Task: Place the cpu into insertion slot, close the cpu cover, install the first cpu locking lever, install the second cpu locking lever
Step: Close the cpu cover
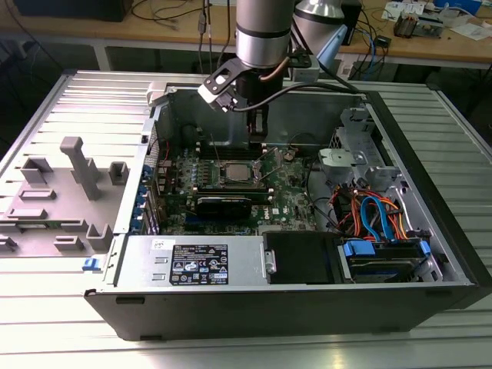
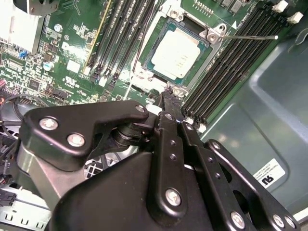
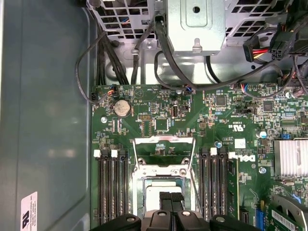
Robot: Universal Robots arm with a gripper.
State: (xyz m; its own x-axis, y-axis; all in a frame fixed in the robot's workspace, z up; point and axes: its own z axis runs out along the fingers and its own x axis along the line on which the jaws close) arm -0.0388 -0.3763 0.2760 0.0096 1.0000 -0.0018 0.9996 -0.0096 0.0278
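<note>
Exterior view: a grey plastic fixture point(image 1: 73, 173) lies at the exterior view's left on the ribbed table point(image 1: 46, 330), beside an open computer case point(image 1: 231, 307); mid-frame the robot arm point(image 1: 263, 34) reaches down into it, its gripper point(image 1: 258, 132) hanging just above the green motherboard point(image 1: 296, 196), with blue and orange drive cables point(image 1: 377, 215) at the exterior view's right. In the second wrist view the cpu point(image 2: 179, 52) lies flat, silver top up, between black memory slots point(image 2: 226, 67), and a thin locking lever point(image 2: 250, 36) juts free beside it. The fingers point(image 2: 168, 110) are pressed together and hold nothing, their tip poised at the socket's edge. In the first wrist view the chip is seated in the insertion slot point(image 3: 140, 192), while the cpu cover point(image 3: 163, 143) appears swung back, board showing through its window. Placement looks finished; closing the cover seems the step in hand, and it calls for folding the plate down squarely without nudging the chip
</note>
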